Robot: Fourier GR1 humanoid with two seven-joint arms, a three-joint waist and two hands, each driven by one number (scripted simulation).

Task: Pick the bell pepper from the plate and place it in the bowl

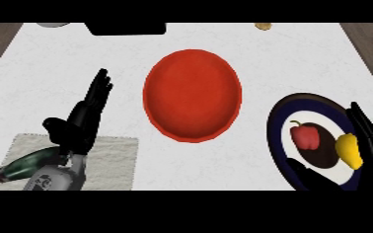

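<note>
A red bell pepper (304, 136) with a dark stem lies on a white plate (280, 109) with a dark blue rim at the right of the counter. Beside the pepper, to its right, is a yellow item (350, 150). The wide red bowl (192, 95) stands in the middle, left of the plate. My right hand (360, 121) comes in at the right edge, fingers straight along the plate's right side, thumb over the plate's lower rim; it holds nothing and is mostly cut off. My left hand (89, 111) stays open at the left, fingers up.
A grey cloth (109, 160) lies at the lower left under my left forearm, with a dark green object (29, 162) on it. At the counter's far edge are a black item (125, 28), a grey item (53, 24) and a small yellow bit (264, 26).
</note>
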